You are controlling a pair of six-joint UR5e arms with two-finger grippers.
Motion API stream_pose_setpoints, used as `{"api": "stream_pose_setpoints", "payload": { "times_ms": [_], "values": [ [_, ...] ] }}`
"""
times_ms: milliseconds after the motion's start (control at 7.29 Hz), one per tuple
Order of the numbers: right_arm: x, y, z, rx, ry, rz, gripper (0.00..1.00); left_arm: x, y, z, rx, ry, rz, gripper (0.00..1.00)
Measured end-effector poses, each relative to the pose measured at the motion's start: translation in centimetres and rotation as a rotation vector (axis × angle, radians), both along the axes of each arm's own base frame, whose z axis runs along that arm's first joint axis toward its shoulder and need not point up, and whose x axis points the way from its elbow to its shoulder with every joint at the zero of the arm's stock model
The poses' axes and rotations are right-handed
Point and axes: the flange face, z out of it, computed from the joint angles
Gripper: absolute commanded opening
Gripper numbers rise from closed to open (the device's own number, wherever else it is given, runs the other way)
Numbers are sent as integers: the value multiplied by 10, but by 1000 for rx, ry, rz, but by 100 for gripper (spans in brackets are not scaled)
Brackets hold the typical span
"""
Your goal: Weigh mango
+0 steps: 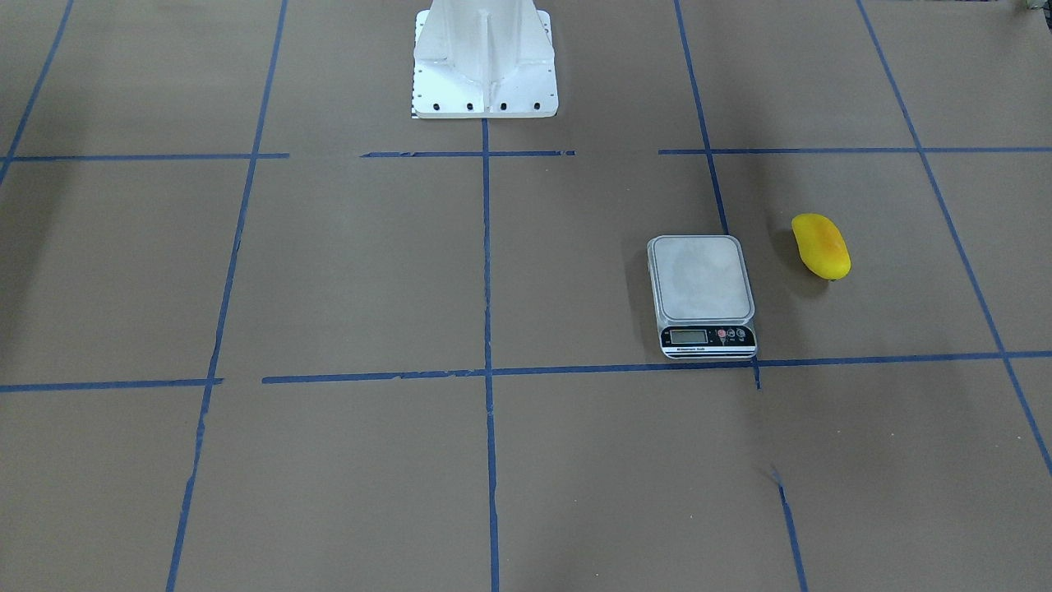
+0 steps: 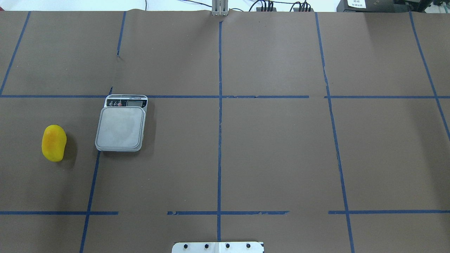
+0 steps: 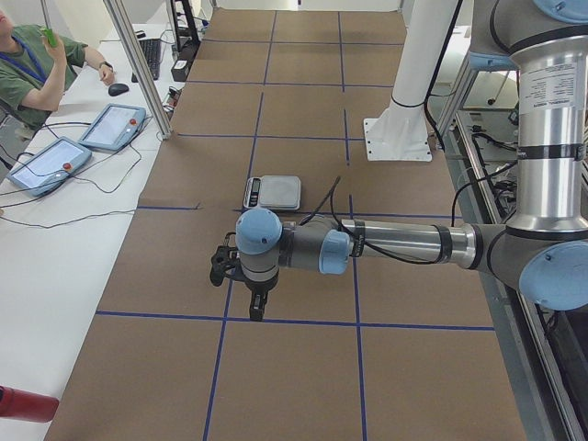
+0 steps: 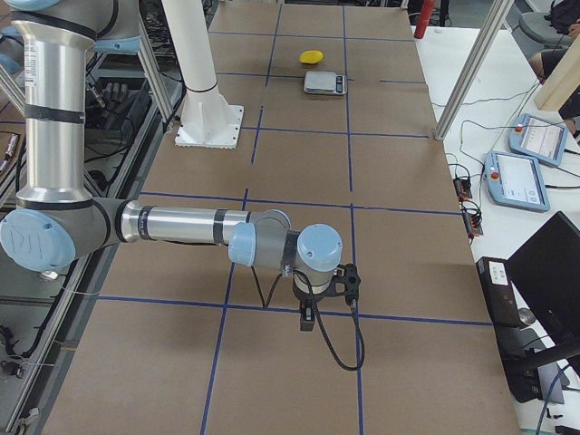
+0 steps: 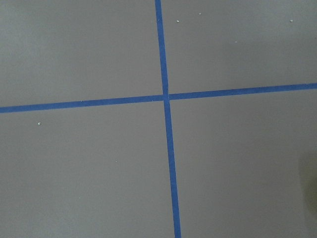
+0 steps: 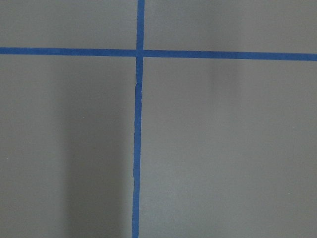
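Note:
The mango [image 1: 820, 246] is bright yellow with an orange blush and lies on the brown table paper. It sits beside the grey kitchen scale [image 1: 701, 279], apart from it, and the scale's platform is bare. Both also show in the overhead view, the mango [image 2: 53, 142] left of the scale [image 2: 121, 127]. My left gripper [image 3: 257, 310] shows only in the exterior left view, hanging above the table; I cannot tell whether it is open or shut. My right gripper [image 4: 308, 319] shows only in the exterior right view, far from the scale [image 4: 324, 82]; I cannot tell its state either.
A white mounting post [image 1: 485, 62] stands at the table's middle edge. Blue tape lines [image 2: 219, 105] divide the brown paper into squares. Operators' tablets [image 3: 110, 127] and cables lie on a side table. Both wrist views show only paper and tape.

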Motion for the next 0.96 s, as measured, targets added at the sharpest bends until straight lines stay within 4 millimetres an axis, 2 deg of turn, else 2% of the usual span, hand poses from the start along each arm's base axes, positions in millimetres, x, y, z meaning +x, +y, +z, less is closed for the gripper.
{"api": "stream_pose_setpoints", "payload": {
  "times_ms": [549,686,961],
  "values": [
    [0,0,0,0,0,0,100,-3,-2,-4,8,2,-5,100],
    [0,0,0,0,0,0,100,-4,-5,-11,19,0,-9,100],
    [0,0,0,0,0,0,100,3,-17,-48,11,7,-78,100]
  ]
}}
